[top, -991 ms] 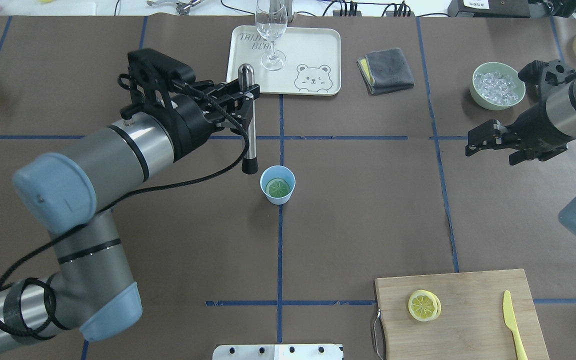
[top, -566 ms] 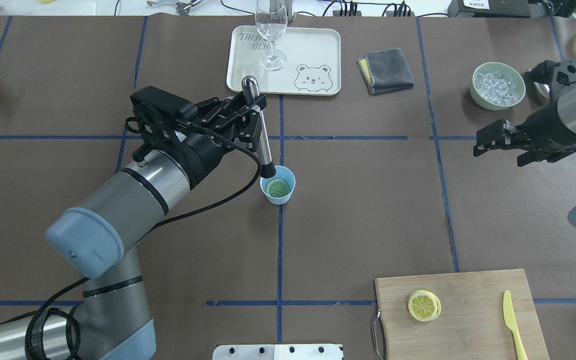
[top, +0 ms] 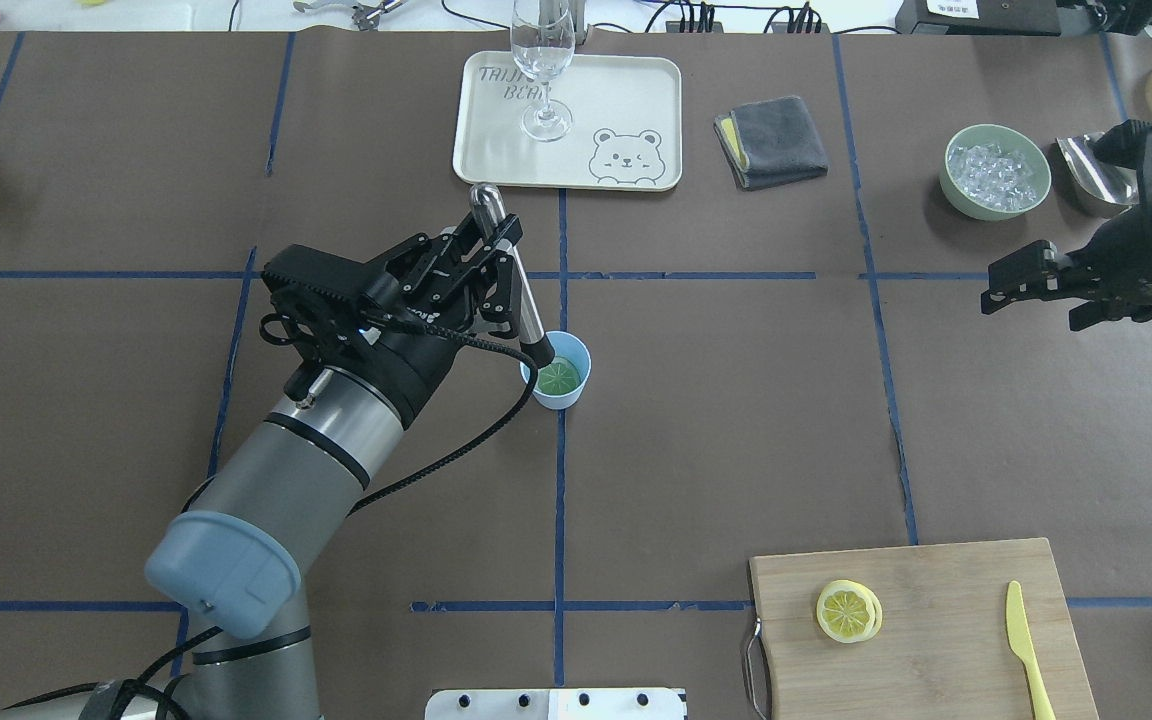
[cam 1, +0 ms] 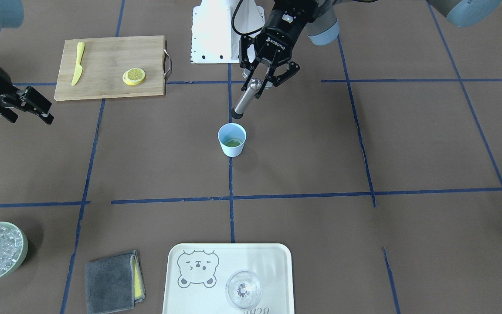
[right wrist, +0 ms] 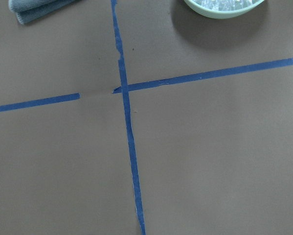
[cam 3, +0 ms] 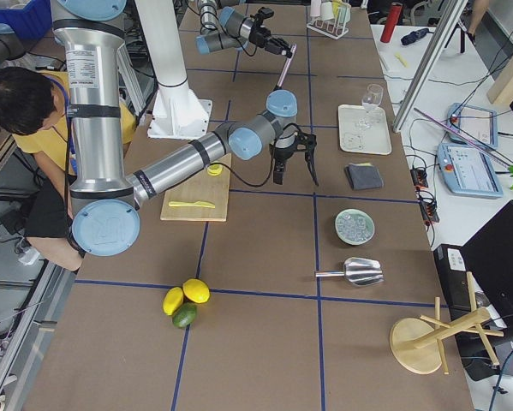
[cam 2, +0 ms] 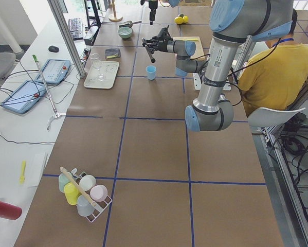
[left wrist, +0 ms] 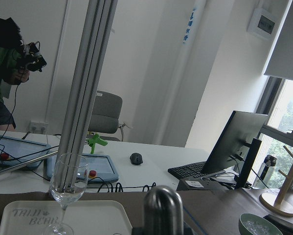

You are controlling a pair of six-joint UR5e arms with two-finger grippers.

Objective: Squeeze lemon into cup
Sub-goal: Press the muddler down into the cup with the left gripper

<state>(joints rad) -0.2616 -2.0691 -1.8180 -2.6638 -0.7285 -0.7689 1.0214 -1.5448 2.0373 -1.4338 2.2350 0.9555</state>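
Your left claw point(top: 498, 243) is clamped on the upper shaft of a steel muddler point(top: 524, 305), which tilts with its black tip down toward the pale blue cup point(top: 560, 399). In the front view the tip hangs just above the rim, on the robot's side, clear of the fruit. The lemon slice point(top: 558, 376) lies flat on the cup's bottom, and a second slice point(top: 848, 611) sits on the cutting board point(top: 946, 650). Your right claw point(top: 1031, 305) stands apart and empty, near the bowl of ice point(top: 994, 208). Expect the slice to be soft, wet and slippery, likely to slide from under the tip. The cup looks light and has no handle, so an off-centre push could tip it or send it skating across the surface. Press straight down on the slice's centre, and consider bracing the cup low on its wall.
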